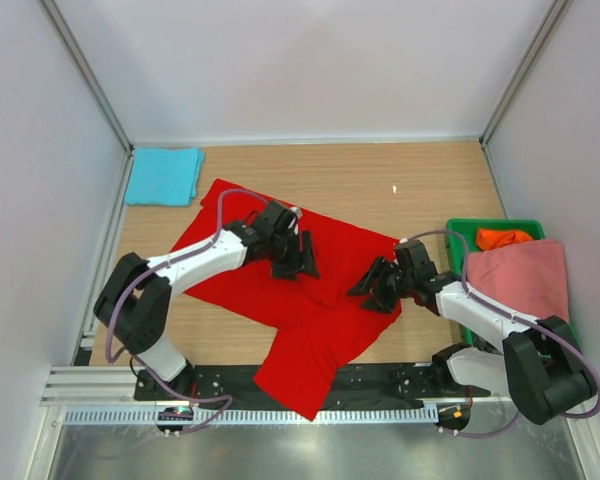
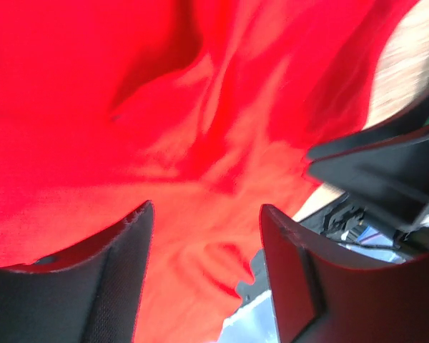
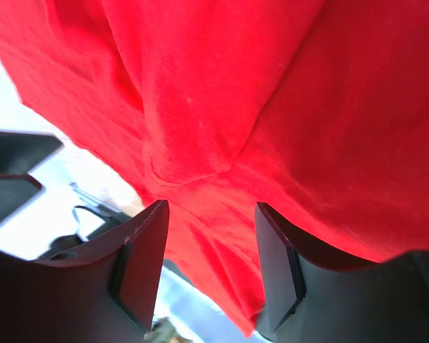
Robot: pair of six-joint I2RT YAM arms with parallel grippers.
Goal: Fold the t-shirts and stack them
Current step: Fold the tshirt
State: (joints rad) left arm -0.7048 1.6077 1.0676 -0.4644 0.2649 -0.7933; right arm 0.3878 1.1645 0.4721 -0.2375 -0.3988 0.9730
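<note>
A bright red t-shirt (image 1: pixel 300 300) lies spread on the wooden table, one end hanging over the front edge. It fills the left wrist view (image 2: pixel 164 128) and the right wrist view (image 3: pixel 272 107). My left gripper (image 1: pixel 295 258) is open just above the shirt's middle. My right gripper (image 1: pixel 375 288) is open over the shirt's right edge. Neither holds cloth. A folded turquoise t-shirt (image 1: pixel 164 176) lies at the back left. A salmon pink t-shirt (image 1: pixel 520 275) and an orange t-shirt (image 1: pixel 502 238) sit in the crate.
A green plastic crate (image 1: pixel 480 230) stands at the right edge of the table. White walls close in the back and both sides. A metal rail (image 1: pixel 250 412) runs along the front.
</note>
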